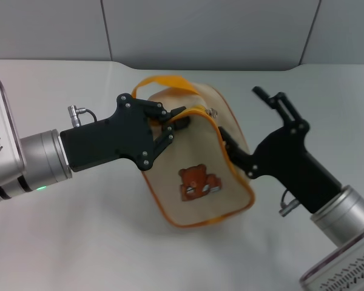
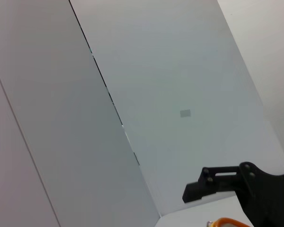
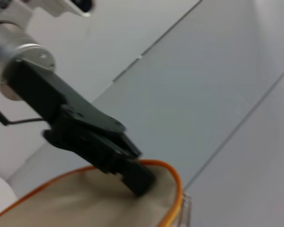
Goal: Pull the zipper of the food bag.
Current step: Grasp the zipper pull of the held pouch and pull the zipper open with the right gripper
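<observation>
The food bag (image 1: 200, 163) lies tilted on the white table, bear patch facing up and orange strap handle (image 1: 164, 80) at the back. The silver zipper pull (image 1: 213, 113) sits on the orange-trimmed top edge. My left gripper (image 1: 181, 118) reaches in from the left and is shut on the bag's top edge, just left of the pull. My right gripper (image 1: 242, 115) is open: its lower finger (image 1: 233, 148) rests against the bag's right side and its upper finger (image 1: 273, 100) stands free. The right wrist view shows the left gripper (image 3: 139, 179) pressed on the bag (image 3: 85, 198).
The white table (image 1: 79, 242) runs to a grey panelled wall (image 1: 200, 30) behind the bag. In the left wrist view, a black gripper part (image 2: 227, 182) and a bit of orange strap (image 2: 225, 222) show against the wall.
</observation>
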Tool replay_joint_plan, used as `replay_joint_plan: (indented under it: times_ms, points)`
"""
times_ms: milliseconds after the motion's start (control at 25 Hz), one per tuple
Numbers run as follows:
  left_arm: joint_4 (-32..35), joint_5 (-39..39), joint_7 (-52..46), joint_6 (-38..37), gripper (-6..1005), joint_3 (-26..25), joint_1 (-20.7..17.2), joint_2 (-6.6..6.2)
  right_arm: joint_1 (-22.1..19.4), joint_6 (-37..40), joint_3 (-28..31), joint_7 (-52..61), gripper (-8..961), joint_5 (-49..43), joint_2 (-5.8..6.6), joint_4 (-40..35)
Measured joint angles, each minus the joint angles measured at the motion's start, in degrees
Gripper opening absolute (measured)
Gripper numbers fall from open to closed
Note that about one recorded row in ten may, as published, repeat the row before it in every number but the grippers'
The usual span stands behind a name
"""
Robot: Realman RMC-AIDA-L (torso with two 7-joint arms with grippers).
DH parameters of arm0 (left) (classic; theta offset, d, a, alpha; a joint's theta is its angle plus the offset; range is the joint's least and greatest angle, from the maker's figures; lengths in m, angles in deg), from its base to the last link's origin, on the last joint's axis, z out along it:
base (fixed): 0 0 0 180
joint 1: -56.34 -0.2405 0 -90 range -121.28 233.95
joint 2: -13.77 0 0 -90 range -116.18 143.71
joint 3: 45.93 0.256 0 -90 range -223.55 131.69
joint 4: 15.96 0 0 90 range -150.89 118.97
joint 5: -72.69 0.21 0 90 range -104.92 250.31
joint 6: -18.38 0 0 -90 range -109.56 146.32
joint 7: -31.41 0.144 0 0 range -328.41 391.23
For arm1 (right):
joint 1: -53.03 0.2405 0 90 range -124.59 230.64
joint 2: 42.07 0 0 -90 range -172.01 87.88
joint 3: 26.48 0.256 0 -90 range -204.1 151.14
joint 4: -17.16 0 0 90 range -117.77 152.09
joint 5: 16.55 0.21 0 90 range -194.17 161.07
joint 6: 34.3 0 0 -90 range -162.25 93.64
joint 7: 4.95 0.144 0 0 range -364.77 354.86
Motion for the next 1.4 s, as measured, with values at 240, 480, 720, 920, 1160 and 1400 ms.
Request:
replay_joint_plan:
  times_ms: [240,480,720,920,1160,1400]
  points:
    - [-0.1,0.0,0.0,0.0,65,0.1,0.1,0.00,1.5,-0.5,0.0,-0.3,810,-1.0,0.00,0.3]
    - [-0.1,-0.1,0.0,0.2,64,0.1,0.2,0.00,2.4,-0.6,0.1,-0.4,809,-1.0,0.00,0.5]
    - [-0.2,-0.1,0.0,0.2,63,0.0,0.3,0.01,3.1,-1.9,0.2,-0.4,738,-1.0,0.00,1.0]
    - [-0.2,0.0,0.0,0.2,62,-0.2,0.5,0.01,3.3,-2.7,0.2,-0.4,650,-1.1,0.00,1.5]
    - [-0.2,0.0,0.0,0.1,62,-0.1,0.6,0.01,2.7,-2.3,0.2,-0.4,446,-1.3,-0.01,2.0]
    - [-0.8,0.0,0.0,0.1,62,0.0,0.6,0.00,2.1,-2.0,0.1,-0.4,163,-2.5,0.00,3.0]
